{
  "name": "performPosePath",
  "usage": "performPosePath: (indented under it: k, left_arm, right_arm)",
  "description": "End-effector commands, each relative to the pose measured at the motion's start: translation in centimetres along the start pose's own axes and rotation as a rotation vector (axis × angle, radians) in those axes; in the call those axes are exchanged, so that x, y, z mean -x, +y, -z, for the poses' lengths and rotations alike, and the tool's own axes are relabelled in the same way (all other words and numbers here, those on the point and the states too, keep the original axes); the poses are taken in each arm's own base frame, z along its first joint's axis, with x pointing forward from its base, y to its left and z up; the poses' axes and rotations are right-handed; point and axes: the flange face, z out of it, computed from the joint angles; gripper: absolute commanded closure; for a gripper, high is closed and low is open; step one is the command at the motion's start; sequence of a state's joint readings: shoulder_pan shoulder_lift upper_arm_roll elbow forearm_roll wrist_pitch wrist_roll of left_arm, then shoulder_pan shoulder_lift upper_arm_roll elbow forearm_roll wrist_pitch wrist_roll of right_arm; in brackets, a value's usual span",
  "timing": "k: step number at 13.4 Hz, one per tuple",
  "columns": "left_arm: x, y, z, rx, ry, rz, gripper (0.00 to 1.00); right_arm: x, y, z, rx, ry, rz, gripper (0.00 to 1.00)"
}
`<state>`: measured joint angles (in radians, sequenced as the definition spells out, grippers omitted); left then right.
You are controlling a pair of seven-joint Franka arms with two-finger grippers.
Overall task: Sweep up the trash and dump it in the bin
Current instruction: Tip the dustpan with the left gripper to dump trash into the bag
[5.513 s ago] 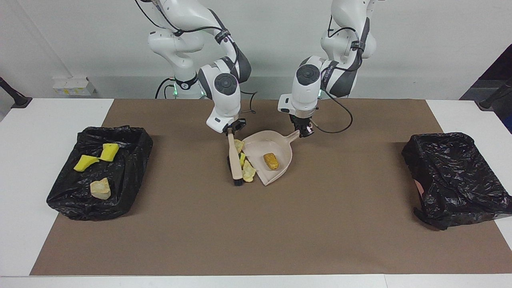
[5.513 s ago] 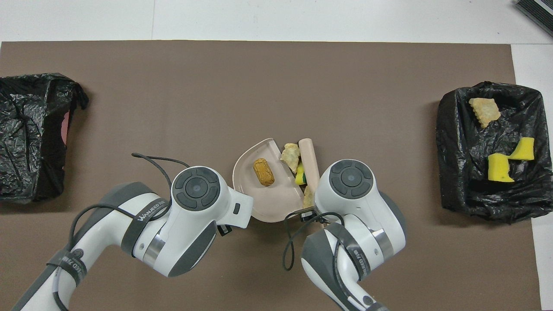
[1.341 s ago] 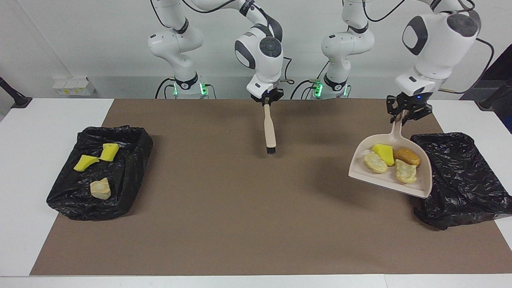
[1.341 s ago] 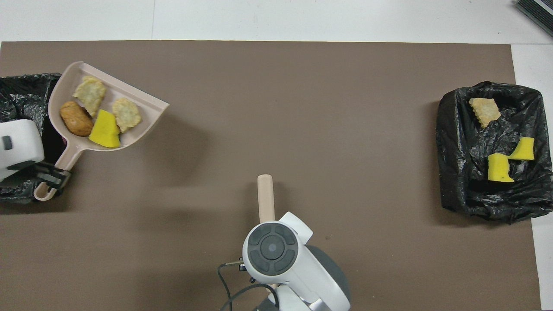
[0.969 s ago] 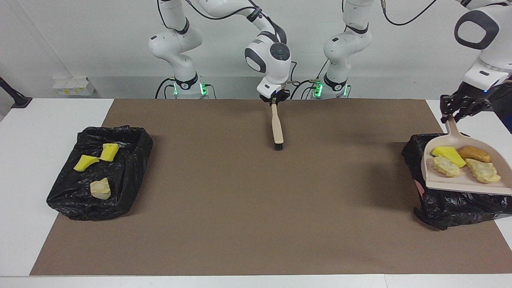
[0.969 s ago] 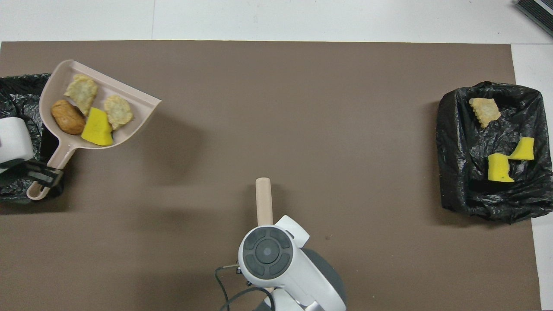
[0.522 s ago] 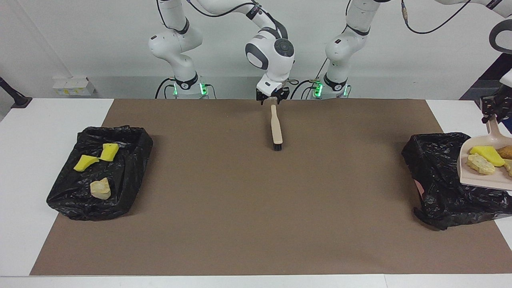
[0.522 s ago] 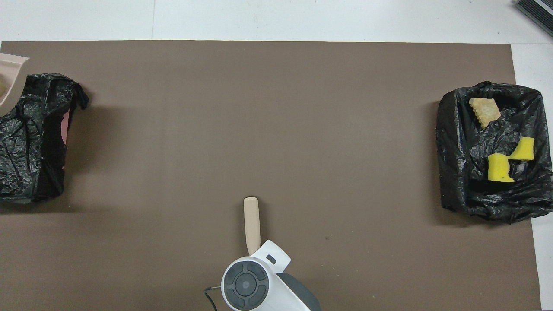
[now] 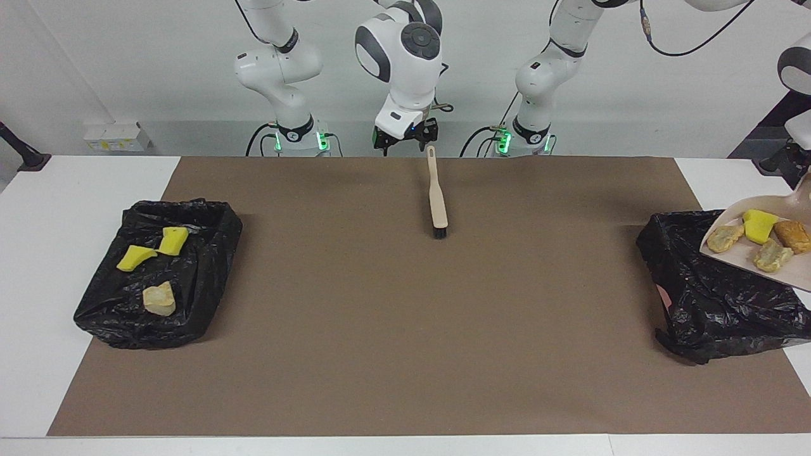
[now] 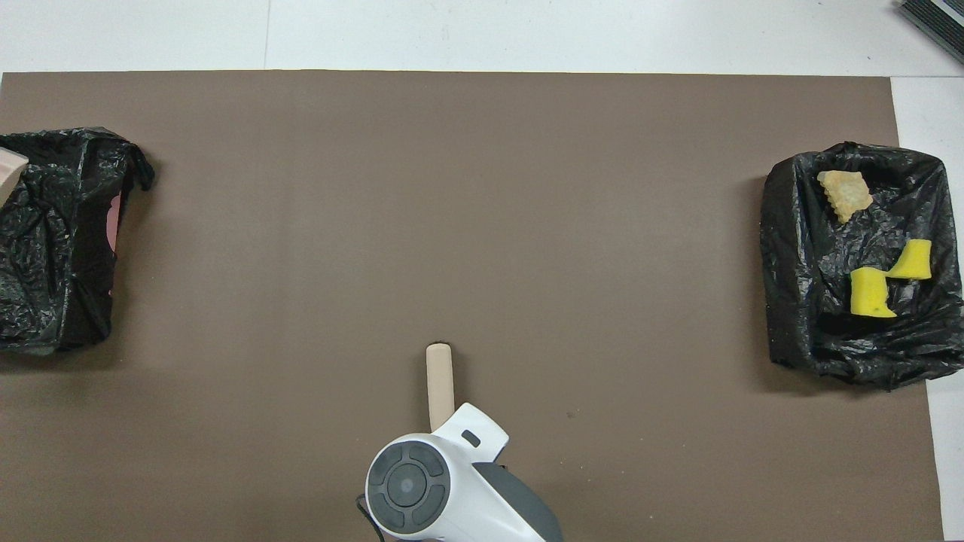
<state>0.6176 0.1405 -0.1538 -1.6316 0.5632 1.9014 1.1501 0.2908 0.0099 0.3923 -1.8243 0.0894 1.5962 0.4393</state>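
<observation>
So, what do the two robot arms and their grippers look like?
Both arms are glossy white with dark grey joint sections and round grey caps. Black cables run along them, and green lights glow at both bases. The right gripper is black; the left gripper shows only as a dark part.

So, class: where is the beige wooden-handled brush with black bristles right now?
In the facing view the beige wooden-handled brush lies on the brown mat midway between the two black-lined bins, near the robots' edge, its handle tip just below the open right gripper.
</observation>
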Motion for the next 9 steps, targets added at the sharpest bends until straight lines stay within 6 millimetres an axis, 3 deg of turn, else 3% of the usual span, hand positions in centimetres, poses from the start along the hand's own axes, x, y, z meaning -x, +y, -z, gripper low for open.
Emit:
performPosePath:
  k: [1,6,9]
  left_arm:
    - [-0.1,-1.1,0.5,-0.038,-0.064,-0.096,1.0]
    - [-3.9,-1.8,3.2,-0.227,-0.23,-0.307,1.0]
    - [-5.9,-2.0,4.7,-0.326,-0.312,-0.396,1.0]
  right_arm:
    - [-1.3,5.7,4.1,-0.016,0.012,0.072,0.0]
    - [-2.4,20.0,9.7,0.001,0.123,0.168,0.0]
    - [-2.3,26.6,11.7,0.011,0.161,0.162,0.0]
